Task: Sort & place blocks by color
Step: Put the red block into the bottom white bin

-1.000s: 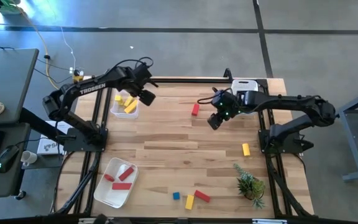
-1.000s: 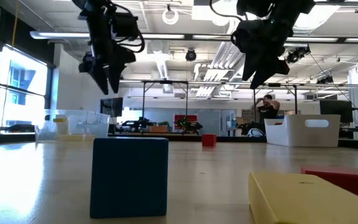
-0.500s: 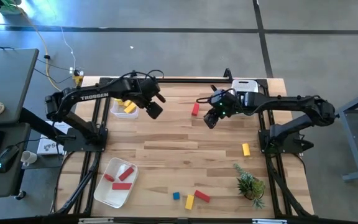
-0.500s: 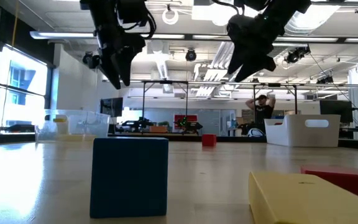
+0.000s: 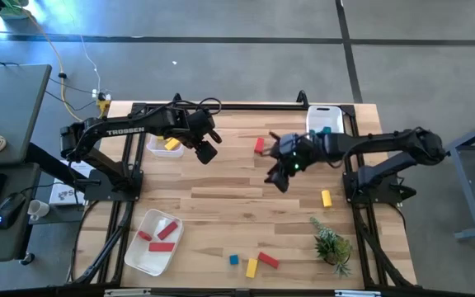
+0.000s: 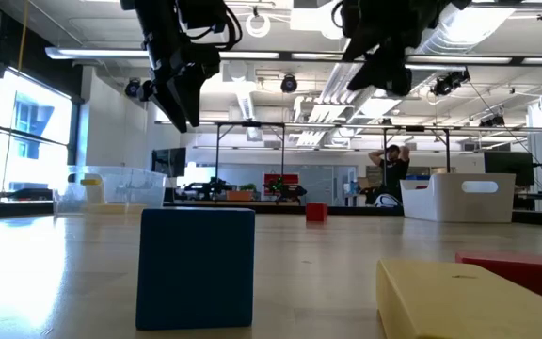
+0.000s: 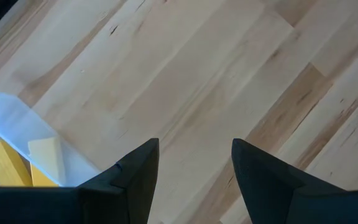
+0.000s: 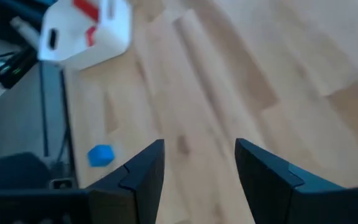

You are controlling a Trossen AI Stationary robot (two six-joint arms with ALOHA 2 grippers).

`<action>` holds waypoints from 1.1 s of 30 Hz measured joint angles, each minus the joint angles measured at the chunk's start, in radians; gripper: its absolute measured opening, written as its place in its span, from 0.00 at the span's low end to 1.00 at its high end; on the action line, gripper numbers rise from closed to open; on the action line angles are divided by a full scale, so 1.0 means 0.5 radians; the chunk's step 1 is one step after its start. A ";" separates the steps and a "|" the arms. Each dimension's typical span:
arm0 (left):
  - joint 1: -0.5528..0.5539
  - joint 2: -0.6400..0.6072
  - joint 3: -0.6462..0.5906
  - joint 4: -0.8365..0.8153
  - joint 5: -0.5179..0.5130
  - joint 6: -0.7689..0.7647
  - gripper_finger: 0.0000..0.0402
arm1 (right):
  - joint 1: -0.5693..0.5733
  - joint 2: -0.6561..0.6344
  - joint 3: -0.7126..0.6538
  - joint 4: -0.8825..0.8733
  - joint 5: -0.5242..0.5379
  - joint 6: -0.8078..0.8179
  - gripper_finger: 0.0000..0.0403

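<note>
Loose blocks lie flat on the wooden table: a red block [image 5: 259, 145] at the far middle, a yellow block [image 5: 326, 198] at the right, and near the front edge a blue cube [image 5: 233, 259], a yellow bar [image 5: 251, 267] and a red bar [image 5: 268, 261]. My left gripper [image 5: 208, 153] hangs open above bare wood, just right of the clear bin [image 5: 165, 142] that holds yellow blocks [image 7: 17, 163]. My right gripper [image 5: 277, 179] hangs open and slanted over the table's middle, nearer than the red block. Neither gripper has anything between its fingers.
A white tray [image 5: 143, 256] with red blocks sits at the near left. A white bin [image 5: 324, 115] stands at the far right. A small green plant [image 5: 331, 245] stands near the right front. The wood between the two grippers is bare but for the red block. A person stands in the room beyond the table.
My left gripper has moved nearer and a little toward the table's right, staying open. My right gripper has moved toward the near edge and tipped up closer to level, still open. No block has moved.
</note>
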 joint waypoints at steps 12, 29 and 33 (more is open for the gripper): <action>0.000 0.000 0.000 0.001 -0.003 0.052 0.47 | 0.525 0.026 0.000 0.205 0.157 0.542 0.45; -0.027 0.000 0.000 0.021 0.011 0.034 0.47 | 0.924 0.387 0.516 0.001 0.455 0.608 0.45; -0.027 0.000 0.000 0.023 0.010 0.048 0.47 | 0.968 0.559 0.708 -0.337 0.458 0.609 0.45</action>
